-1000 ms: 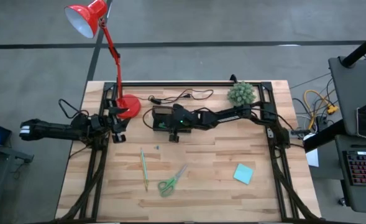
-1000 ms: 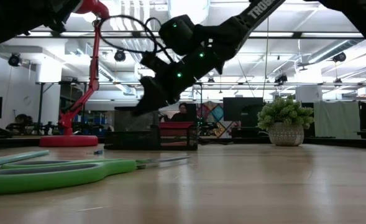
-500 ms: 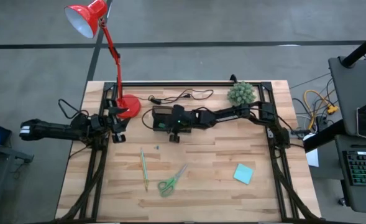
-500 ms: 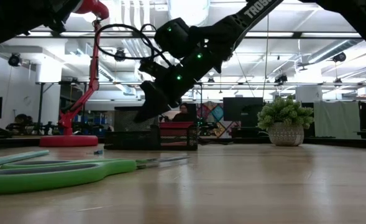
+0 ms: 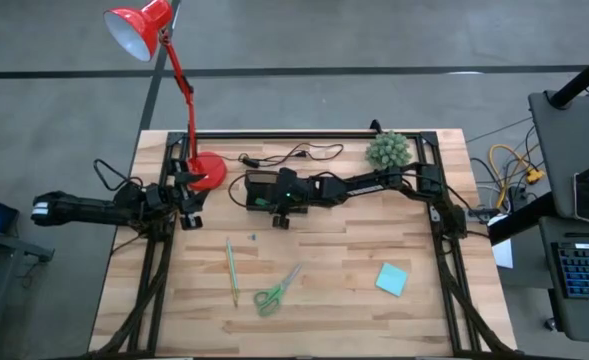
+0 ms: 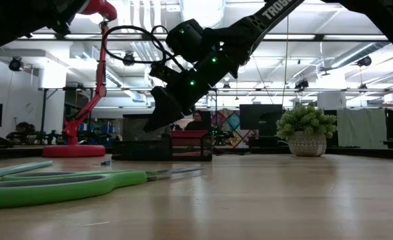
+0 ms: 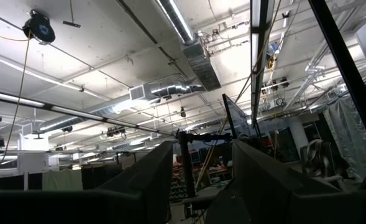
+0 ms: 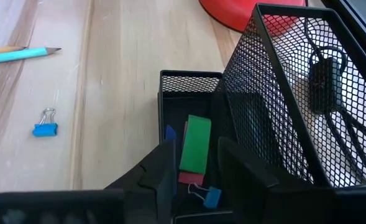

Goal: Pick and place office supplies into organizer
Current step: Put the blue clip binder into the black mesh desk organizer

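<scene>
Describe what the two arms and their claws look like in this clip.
Both arms are dark and slim. The left arm has a white band near its outer end and looping black cables. The right arm carries white lettering, small green lights and a looped black cable. The right claw has two black, wedge-shaped fingers; the left claw looks the same.

The organizer (image 8: 276, 93) is black wire mesh; inside lie a green eraser (image 8: 195, 144), a red piece under it, and a blue clip (image 8: 210, 196). Another blue clip (image 8: 45, 129) sits on the pale wood table (image 5: 354, 310). At 6 o'clock: green scissors (image 5: 272, 294), a green pencil (image 5: 231, 270). At 5 o'clock: a teal pad (image 5: 392, 279). At 11 o'clock: a red lamp (image 5: 142, 28).
</scene>
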Available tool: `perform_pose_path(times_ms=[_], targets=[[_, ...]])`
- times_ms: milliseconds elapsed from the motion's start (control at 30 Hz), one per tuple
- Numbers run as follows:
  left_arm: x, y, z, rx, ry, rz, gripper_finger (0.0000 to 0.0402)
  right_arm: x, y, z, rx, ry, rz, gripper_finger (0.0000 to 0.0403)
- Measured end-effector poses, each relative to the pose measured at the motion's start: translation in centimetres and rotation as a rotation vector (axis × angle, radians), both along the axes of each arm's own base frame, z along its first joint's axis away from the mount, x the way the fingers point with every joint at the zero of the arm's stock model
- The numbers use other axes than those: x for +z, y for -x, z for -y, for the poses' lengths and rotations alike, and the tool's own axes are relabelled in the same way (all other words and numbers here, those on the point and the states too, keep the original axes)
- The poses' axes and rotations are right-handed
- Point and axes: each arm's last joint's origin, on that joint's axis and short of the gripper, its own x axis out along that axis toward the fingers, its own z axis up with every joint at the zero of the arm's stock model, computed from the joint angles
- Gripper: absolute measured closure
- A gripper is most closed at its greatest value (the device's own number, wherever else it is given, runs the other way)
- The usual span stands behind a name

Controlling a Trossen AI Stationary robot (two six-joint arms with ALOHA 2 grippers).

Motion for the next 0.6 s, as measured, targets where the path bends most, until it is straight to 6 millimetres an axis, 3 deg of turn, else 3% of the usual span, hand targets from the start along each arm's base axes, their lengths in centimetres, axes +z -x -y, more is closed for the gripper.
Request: perform_pose_path(times_ms=[133, 300, 467, 600], targets=[[0.0, 0.0, 0.0, 0.0, 0.0, 0.0, 0.0246, 0.6, -0.1, 0.0, -0.018, -0.022, 0.019, 0.028], [0.0, 0.0, 0.0, 0.0, 0.0, 0.0, 0.0246, 2.7, -1.1, -1.0, 0.015, -0.088, 0.098, 0.0275], [0.0, 0.0, 0.0, 0.0, 0.0, 0.0, 0.0246, 4.5, -2.1, -3.8, 0.111, -0.131, 0.156, 0.0273], [0.0, 0.0, 0.0, 0.0, 0.0, 0.0, 0.0246, 4.5, -2.1, -6.8, 0.198, -0.098, 0.146, 0.0273]])
